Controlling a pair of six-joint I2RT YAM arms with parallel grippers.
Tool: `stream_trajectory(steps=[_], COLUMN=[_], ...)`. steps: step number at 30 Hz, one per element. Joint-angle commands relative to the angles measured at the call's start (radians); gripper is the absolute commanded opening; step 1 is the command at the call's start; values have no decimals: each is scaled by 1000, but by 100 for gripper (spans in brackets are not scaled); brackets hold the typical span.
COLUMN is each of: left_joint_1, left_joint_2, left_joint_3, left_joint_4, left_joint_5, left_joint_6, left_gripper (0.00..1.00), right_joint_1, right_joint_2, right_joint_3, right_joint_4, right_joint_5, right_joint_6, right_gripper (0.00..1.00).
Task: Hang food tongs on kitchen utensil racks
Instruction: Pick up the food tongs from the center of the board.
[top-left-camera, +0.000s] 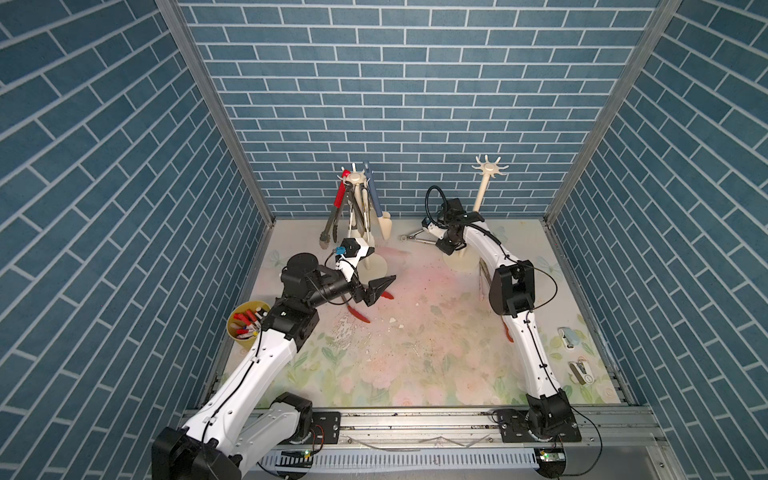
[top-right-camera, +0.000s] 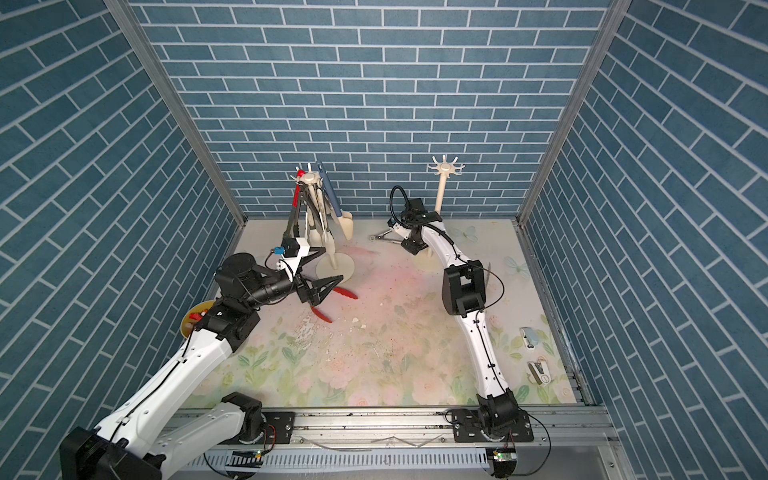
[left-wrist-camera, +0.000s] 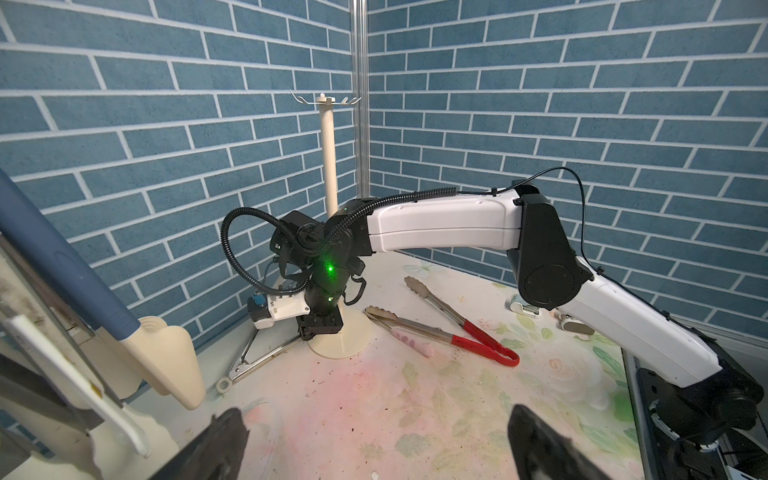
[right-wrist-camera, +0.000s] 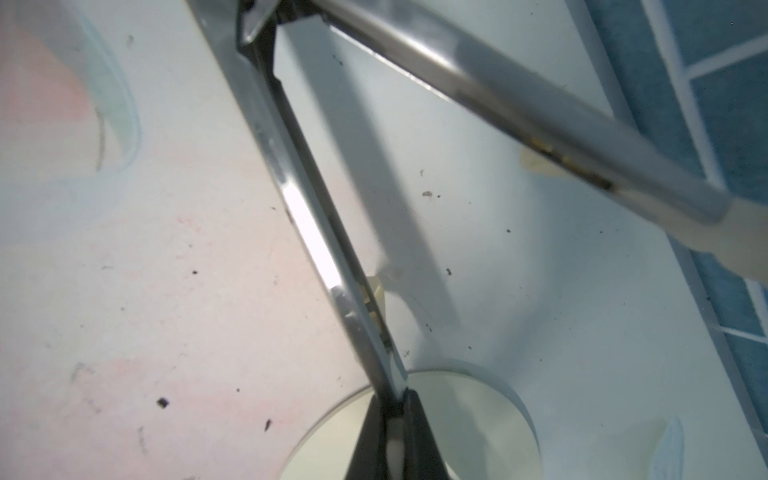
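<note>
Two arms work over the flowered tabletop (top-left-camera: 415, 353), and two cream racks stand at its back edge. The left rack (top-left-camera: 356, 179) already carries several tongs and utensils on its hooks, while the right rack (top-left-camera: 489, 168) has bare hooks. The right arm bends down beside the base of that bare rack. The right gripper (right-wrist-camera: 394, 415) has its jaws pinched shut on one leg of the silver tongs (top-left-camera: 417, 239), far out along the leg, close to its white tip. These tongs are spread in a V with their long axis running roughly along the back wall. The hinge and its hanging ring (left-wrist-camera: 223, 385) are down on the tabletop, pointing away from the jaws toward the left rack. The right arm is clearly the nearer one. The bare hooks sit high above the grip, so the ring, the end farthest from the jaws, probably has to be swung up to them. The left gripper (top-left-camera: 380, 291) hovers with jaws spread wide and empty high above the red tongs (top-left-camera: 360, 314) on the tabletop. The red-handled tongs (left-wrist-camera: 478, 337) and a pink-handled utensil (left-wrist-camera: 411, 338) lie by the right rack's base.
</note>
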Motion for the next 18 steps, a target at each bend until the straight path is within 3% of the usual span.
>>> stream_trajectory(steps=[1,4,18], left_joint_1=[10,13,24], left_joint_2=[-2,-5,-18], left_joint_3=[22,24,18], left_joint_4=[-3,-1,29], left_joint_5=[16,17,27], left_joint_6=[9,6,-17], left_gripper=[99,99,99], right_joint_1=[14,23,41], right_joint_2=[-21,-48,-246], right_joint_3=[-9,-38,-274], right_joint_4=[-25,-10,159], right_joint_5=[-73,-74,-307], right_joint_6=[5,20,304], right_gripper=[0,0,0])
